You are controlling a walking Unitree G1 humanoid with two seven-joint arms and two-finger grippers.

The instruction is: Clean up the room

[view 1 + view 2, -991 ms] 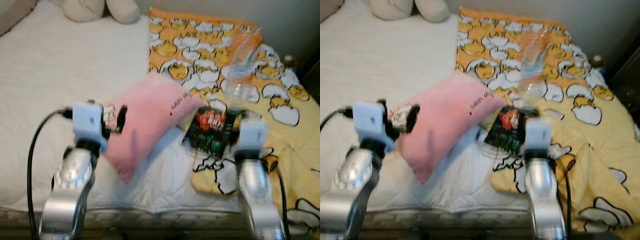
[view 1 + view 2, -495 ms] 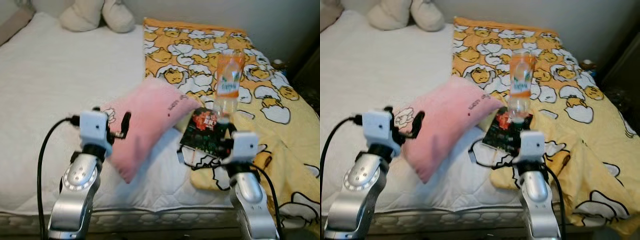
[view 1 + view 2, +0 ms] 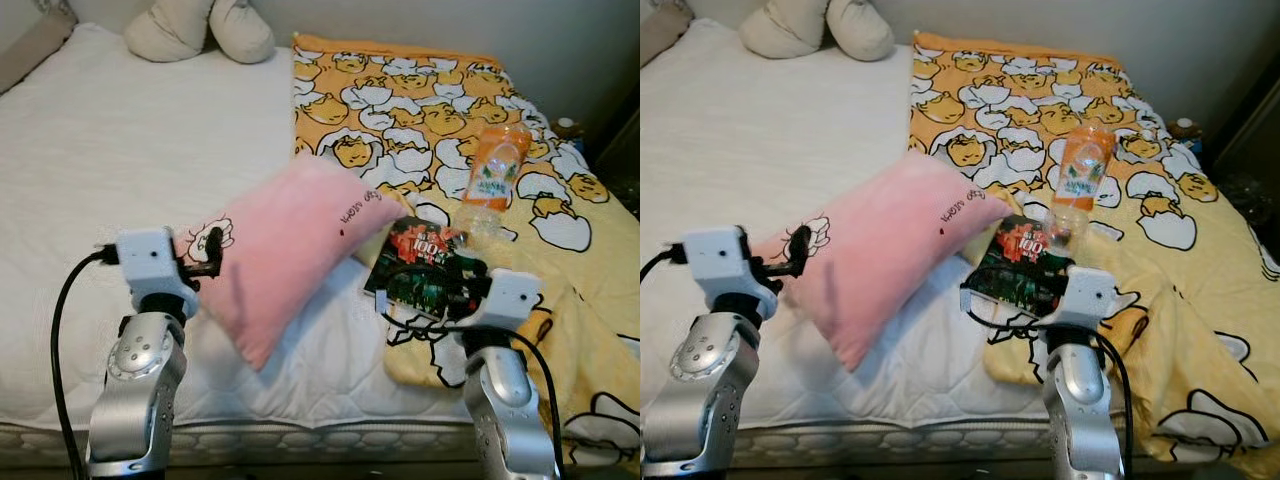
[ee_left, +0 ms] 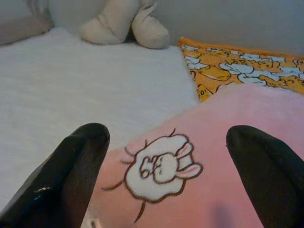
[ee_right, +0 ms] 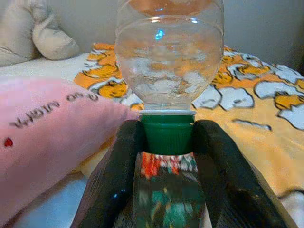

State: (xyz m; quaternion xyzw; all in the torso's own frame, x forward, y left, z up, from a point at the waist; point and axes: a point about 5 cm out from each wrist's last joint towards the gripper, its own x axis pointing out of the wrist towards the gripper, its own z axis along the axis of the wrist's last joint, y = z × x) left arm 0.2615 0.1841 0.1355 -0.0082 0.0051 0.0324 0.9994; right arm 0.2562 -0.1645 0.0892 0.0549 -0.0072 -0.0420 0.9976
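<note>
Right wrist view: the right gripper (image 5: 167,142) has its two black fingers (image 5: 116,166) pressed against the green cap (image 5: 167,134) of a clear plastic bottle (image 5: 169,57), which stands cap-down above the wrist. Gripping at the neck, the narrowest and stiffest part, suits an empty bottle whose thin walls would likely buckle lower on the body. In the left eye view the bottle (image 3: 492,180), with its orange label, tilts outward over the yellow patterned blanket (image 3: 560,260), held clear of the bed so it can be carried off as litter. Beneath the wrist lies a dark book, resting partly on the blanket and just beside the pink pillow (image 3: 290,250).

Left wrist view: the left gripper (image 4: 171,161) holds its fingers wide apart, one on either side of the pillow's rabbit print (image 4: 159,166), near the corner; whether the pads touch the fabric is hard to tell. This spread pose suggests readiness to pinch the pillow's edge for repositioning on the white mattress (image 3: 120,130), where a beige plush toy (image 3: 200,25) sits at the far end.
</note>
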